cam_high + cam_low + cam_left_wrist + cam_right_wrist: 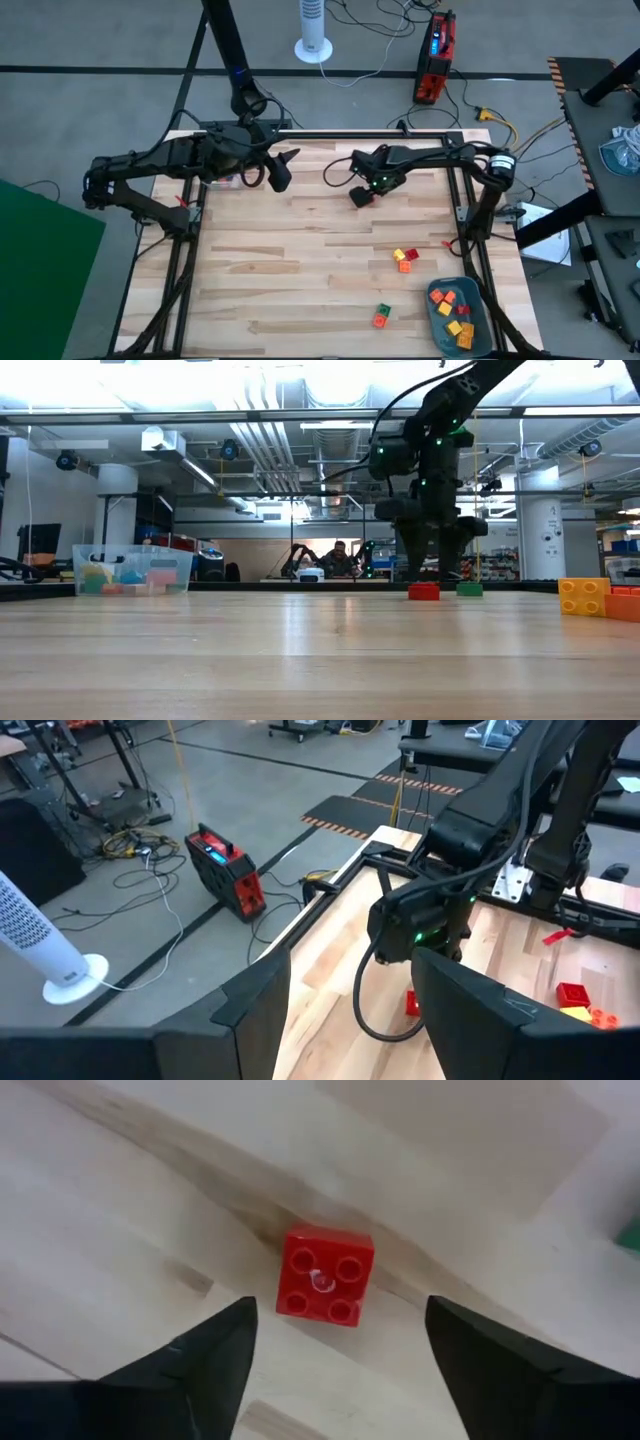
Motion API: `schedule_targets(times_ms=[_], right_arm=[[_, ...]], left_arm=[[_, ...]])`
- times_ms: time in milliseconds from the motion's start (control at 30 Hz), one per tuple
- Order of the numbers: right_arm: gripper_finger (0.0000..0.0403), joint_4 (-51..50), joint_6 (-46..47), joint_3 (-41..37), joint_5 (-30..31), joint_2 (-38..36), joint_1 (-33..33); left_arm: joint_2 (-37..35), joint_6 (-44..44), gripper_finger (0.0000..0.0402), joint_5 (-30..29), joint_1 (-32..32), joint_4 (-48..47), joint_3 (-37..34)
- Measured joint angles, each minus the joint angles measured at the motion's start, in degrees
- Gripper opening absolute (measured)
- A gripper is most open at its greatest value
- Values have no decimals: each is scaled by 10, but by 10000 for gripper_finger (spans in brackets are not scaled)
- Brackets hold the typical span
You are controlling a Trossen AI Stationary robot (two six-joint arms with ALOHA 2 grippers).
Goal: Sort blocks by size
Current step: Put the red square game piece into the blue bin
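One red four-stud block (323, 1275) flat on table, between right gripper (340, 1355) fingers, spread apart; left fingers likewise

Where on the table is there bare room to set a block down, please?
The widest bare wood is the table's left and middle, from below the left gripper toward the near edge. It is crowded on the right: loose blocks, another pair, and the grey-blue tray in the near right corner. The right gripper hangs, fingers open, over a red block.
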Motion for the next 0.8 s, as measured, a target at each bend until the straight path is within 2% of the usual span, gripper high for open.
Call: schedule_targets(times_ms=[133, 267, 400, 733, 800], right_arm=[[293, 6, -16, 0, -5, 19, 2], [284, 14, -30, 0, -10, 35, 2], [252, 19, -41, 0, -10, 46, 2], [141, 50, -47, 1, -9, 77, 6], [132, 49, -48, 1, -9, 70, 7]], left_arm=[[0, 0, 196, 0, 0, -2, 0], [0, 15, 196, 0, 0, -1, 0], [-1, 14, 196, 0, 0, 3, 0], [-1, 11, 196, 0, 0, 14, 0], [-1, 16, 196, 1, 0, 14, 0]])
